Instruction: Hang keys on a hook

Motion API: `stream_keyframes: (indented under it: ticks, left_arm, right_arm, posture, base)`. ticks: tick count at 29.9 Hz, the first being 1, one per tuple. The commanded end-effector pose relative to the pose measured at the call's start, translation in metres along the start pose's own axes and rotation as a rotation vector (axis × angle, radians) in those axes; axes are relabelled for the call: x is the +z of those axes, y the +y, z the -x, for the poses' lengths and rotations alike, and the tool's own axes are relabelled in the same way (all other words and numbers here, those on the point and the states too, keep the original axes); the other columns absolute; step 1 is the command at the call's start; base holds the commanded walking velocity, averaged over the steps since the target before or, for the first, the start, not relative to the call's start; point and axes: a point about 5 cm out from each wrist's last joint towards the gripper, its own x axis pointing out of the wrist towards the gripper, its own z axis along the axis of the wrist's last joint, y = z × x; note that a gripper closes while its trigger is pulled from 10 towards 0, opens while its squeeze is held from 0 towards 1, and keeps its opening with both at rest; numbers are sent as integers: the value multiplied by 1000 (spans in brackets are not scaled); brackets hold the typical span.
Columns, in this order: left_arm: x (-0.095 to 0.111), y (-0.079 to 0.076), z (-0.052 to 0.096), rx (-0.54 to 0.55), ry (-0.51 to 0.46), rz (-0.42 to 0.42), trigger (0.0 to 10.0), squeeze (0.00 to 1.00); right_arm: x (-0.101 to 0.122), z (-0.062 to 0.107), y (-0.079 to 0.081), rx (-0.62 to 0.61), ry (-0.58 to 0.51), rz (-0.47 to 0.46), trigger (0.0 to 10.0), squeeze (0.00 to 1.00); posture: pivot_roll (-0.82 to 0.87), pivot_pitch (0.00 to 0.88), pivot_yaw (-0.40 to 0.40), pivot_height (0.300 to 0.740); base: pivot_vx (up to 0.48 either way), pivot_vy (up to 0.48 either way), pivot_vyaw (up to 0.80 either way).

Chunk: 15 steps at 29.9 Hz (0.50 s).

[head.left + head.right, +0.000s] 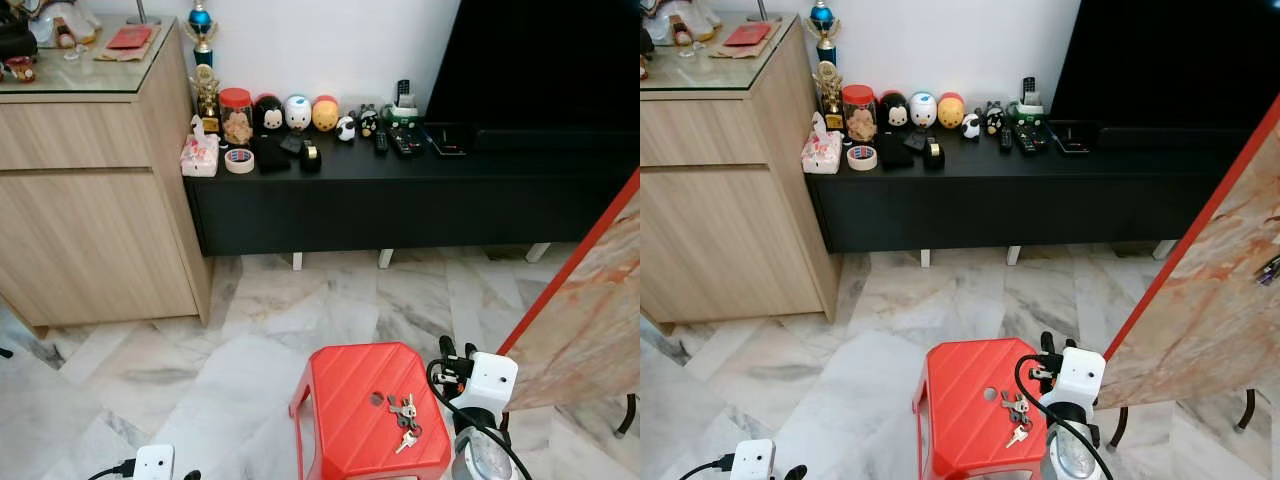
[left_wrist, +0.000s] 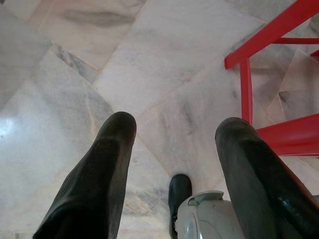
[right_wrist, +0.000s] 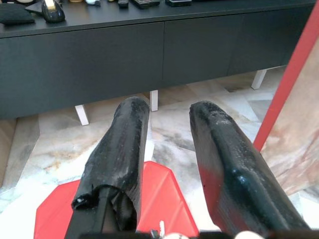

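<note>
While keys [image 1: 404, 420], small silver bunch, lie on red stool [image 1: 350, 390], right gripper [image 3: 167, 117] gapes empty.

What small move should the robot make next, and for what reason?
Probably lower the right gripper toward the bunch of metal keys lying on the red plastic stool: its fingers are open and empty, above the stool's edge.

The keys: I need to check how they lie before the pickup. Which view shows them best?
The left eye view: the keys lie in full sight on the red stool. The right eye view shows them smaller; the right wrist view catches only a sliver.
</note>
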Motion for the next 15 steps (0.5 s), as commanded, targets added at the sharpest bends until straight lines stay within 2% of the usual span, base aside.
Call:
stream_keyframes:
  ticks: [1,8,15]
  left_arm:
    - [-4,-4,1,-14,11,-4,10000,0]
    - [-5,-4,1,-16,16,-4,10000,0]
    - [-7,-4,2,-16,24,-5,10000,0]
  right_arm:
    - [1,-2,-6,-29,5,-5,10000,0]
    - [0,-5,-6,-31,37,-9,10000,0]
    - [1,-9,-7,-41,46,-5,10000,0]
  posture:
    - [67,7,-89,740]
    - [64,7,-90,740]
    - [63,0,-86,691]
  base:
    - [0,0,0]
    - [0,0,0]
    - [0,0,0]
